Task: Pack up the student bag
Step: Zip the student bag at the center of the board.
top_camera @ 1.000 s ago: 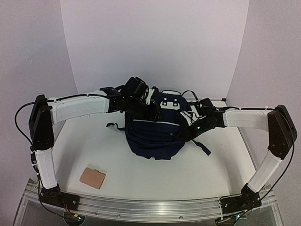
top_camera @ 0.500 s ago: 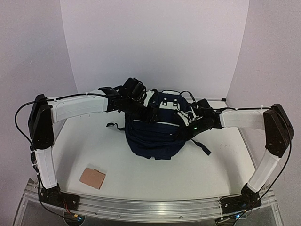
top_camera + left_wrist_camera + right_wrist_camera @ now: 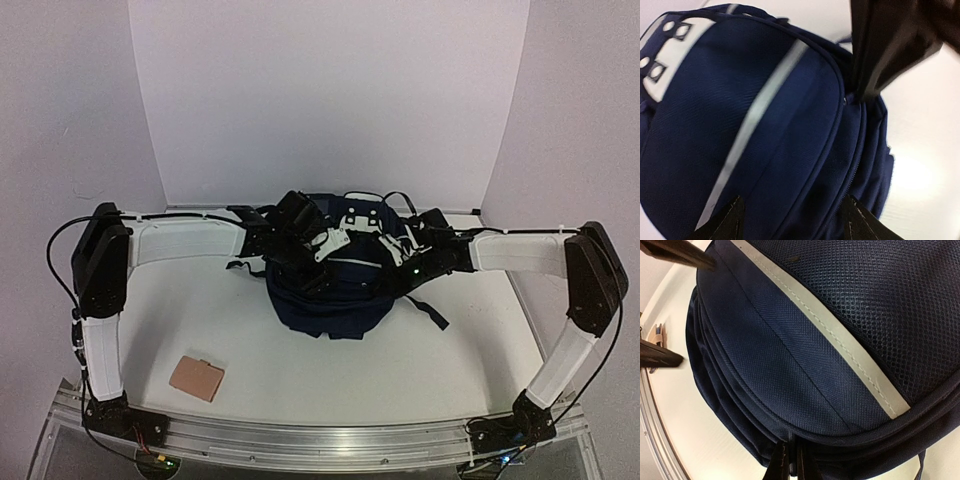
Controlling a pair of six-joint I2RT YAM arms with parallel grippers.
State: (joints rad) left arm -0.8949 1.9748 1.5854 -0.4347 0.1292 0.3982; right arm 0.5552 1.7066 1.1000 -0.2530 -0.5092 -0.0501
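White table [image 3: 450, 340] with the student bag [image 3: 330, 300] lying near its centre between the two arms, its white patch [image 3: 670, 60] toward the far wall and its pale stripe [image 3: 755, 115] uppermost. Left gripper [image 3: 792, 222]: jaws well apart and empty, poised just over the front panel, probably to steady the fabric or spread an opening. Right gripper [image 3: 790, 462]: fingers pinched together at the bag's edge seam, a placement suited to working a zipper; whether a pull tab lies between them is too small to tell. Small tan flat item [image 3: 197, 378], well apart at the near left, is unpacked.
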